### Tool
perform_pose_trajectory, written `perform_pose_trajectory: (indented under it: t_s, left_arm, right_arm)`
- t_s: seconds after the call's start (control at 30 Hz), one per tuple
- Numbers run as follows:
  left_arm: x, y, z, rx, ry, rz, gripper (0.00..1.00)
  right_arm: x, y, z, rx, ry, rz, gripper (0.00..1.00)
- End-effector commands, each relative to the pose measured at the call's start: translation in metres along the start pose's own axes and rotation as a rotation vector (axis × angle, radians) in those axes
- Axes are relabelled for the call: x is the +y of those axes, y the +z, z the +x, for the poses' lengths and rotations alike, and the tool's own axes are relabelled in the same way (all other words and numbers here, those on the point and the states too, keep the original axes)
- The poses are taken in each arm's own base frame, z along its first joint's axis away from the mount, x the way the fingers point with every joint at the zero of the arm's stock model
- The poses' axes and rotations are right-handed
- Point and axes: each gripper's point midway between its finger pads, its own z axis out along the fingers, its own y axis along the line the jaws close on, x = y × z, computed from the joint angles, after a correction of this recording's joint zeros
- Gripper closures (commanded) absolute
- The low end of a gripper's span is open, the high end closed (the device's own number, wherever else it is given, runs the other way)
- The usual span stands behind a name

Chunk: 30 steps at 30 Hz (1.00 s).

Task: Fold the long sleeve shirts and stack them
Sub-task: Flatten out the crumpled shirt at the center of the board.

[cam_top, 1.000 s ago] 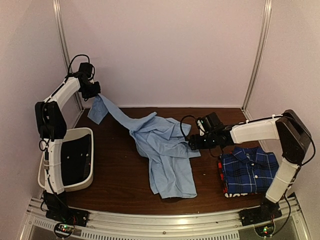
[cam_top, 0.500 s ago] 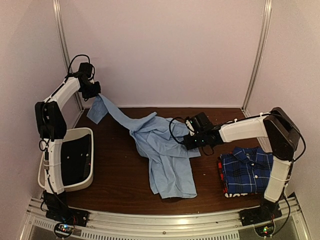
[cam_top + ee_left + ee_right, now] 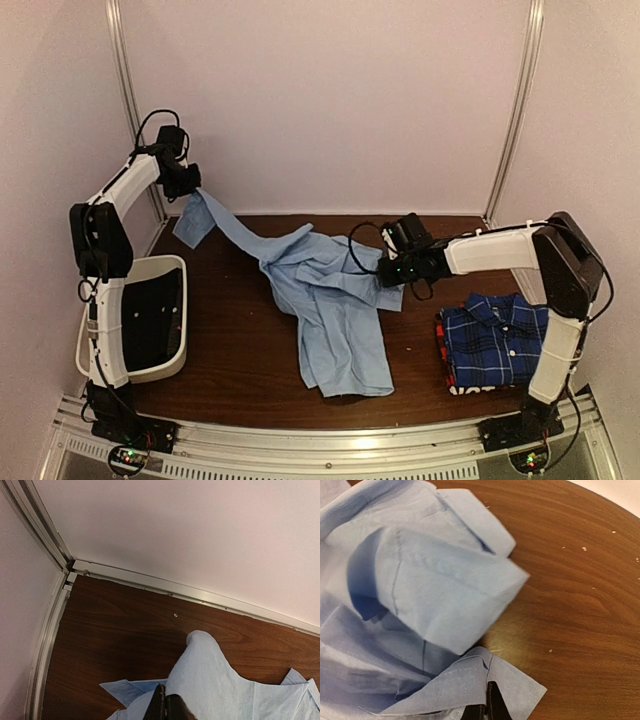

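A plain light blue long sleeve shirt (image 3: pixel 335 300) lies crumpled across the middle of the brown table. One sleeve (image 3: pixel 225 225) runs up to the far left corner, where my left gripper (image 3: pixel 193 188) is shut on it above the table; the pinched cloth (image 3: pixel 210 680) shows along the bottom of the left wrist view. My right gripper (image 3: pixel 385 272) is shut on the shirt's right edge, a cuff or collar corner (image 3: pixel 510 685). At the right front a folded blue-and-navy plaid shirt (image 3: pixel 495 340) lies on a red and black one (image 3: pixel 446 372).
A white plastic bin (image 3: pixel 140 320) with black lining stands at the left edge beside the left arm. Walls and metal posts close in the back and sides. A metal rail (image 3: pixel 330 455) runs along the near edge.
My right gripper slid left onto the shirt's right edge, then shut on it and pulled back slightly to the right. The left gripper kept hold of the sleeve without moving.
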Motion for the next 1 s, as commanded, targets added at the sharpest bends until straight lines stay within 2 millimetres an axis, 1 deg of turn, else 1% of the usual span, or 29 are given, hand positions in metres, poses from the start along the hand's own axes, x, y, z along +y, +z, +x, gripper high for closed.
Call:
perform_pose_trajectory:
  t_s: [0.0, 0.03, 0.1, 0.17, 0.23, 0.27, 0.3, 0.33, 0.43, 0.53, 0.63, 0.67, 0.7, 0.8, 0.9, 0.97]
  left_arm:
    - [0.019, -0.002, -0.008, -0.015, 0.001, -0.029, 1.0]
    - [0.023, -0.002, -0.008, -0.014, -0.001, -0.035, 1.0]
    - [0.031, -0.003, -0.01, -0.014, -0.012, -0.045, 1.0]
    - [0.04, -0.002, -0.011, -0.012, -0.02, -0.055, 1.0]
    - [0.042, 0.0, -0.009, -0.007, -0.022, -0.058, 1.0]
    - [0.047, 0.0, -0.011, -0.009, -0.029, -0.063, 1.0]
    - [0.055, 0.0, -0.012, -0.01, -0.038, -0.073, 1.0]
    - [0.058, 0.0, -0.013, -0.012, -0.043, -0.075, 1.0]
    - [0.067, 0.001, -0.016, -0.014, -0.054, -0.085, 1.0]
    - [0.077, 0.003, -0.016, -0.012, -0.06, -0.099, 1.0]
    - [0.091, 0.004, -0.015, -0.007, -0.073, -0.123, 1.0]
    - [0.097, 0.005, -0.015, -0.004, -0.08, -0.13, 1.0]
    - [0.102, 0.004, -0.016, -0.003, -0.086, -0.136, 1.0]
    - [0.119, 0.003, -0.016, 0.003, -0.1, -0.163, 1.0]
    - [0.131, 0.003, -0.015, 0.008, -0.103, -0.186, 1.0]
    - [0.133, 0.003, -0.014, 0.011, -0.099, -0.196, 1.0]
  right_arm:
    - [-0.074, -0.034, -0.05, -0.105, 0.144, 0.141, 1.0]
    - [-0.091, -0.04, -0.06, -0.124, 0.175, 0.167, 1.0]
    - [-0.126, -0.047, -0.074, -0.142, 0.238, 0.222, 1.0]
    - [-0.16, -0.051, -0.084, -0.148, 0.299, 0.275, 1.0]
    - [-0.192, -0.055, -0.094, -0.157, 0.354, 0.326, 1.0]
    - [-0.21, -0.058, -0.099, -0.16, 0.384, 0.351, 1.0]
    - [-0.225, -0.06, -0.104, -0.165, 0.413, 0.369, 1.0]
    - [-0.241, -0.064, -0.108, -0.172, 0.444, 0.387, 1.0]
    - [-0.279, -0.078, -0.127, -0.223, 0.514, 0.413, 1.0]
    - [-0.306, -0.087, -0.142, -0.25, 0.551, 0.449, 1.0]
    - [-0.328, -0.089, -0.148, -0.258, 0.574, 0.476, 1.0]
    - [-0.329, -0.087, -0.148, -0.253, 0.575, 0.478, 1.0]
    - [-0.346, -0.091, -0.144, -0.253, 0.596, 0.504, 1.0]
    - [-0.37, -0.092, -0.135, -0.244, 0.628, 0.536, 1.0]
    - [-0.386, -0.09, -0.128, -0.234, 0.647, 0.55, 1.0]
    - [-0.393, -0.088, -0.126, -0.222, 0.653, 0.558, 1.0]
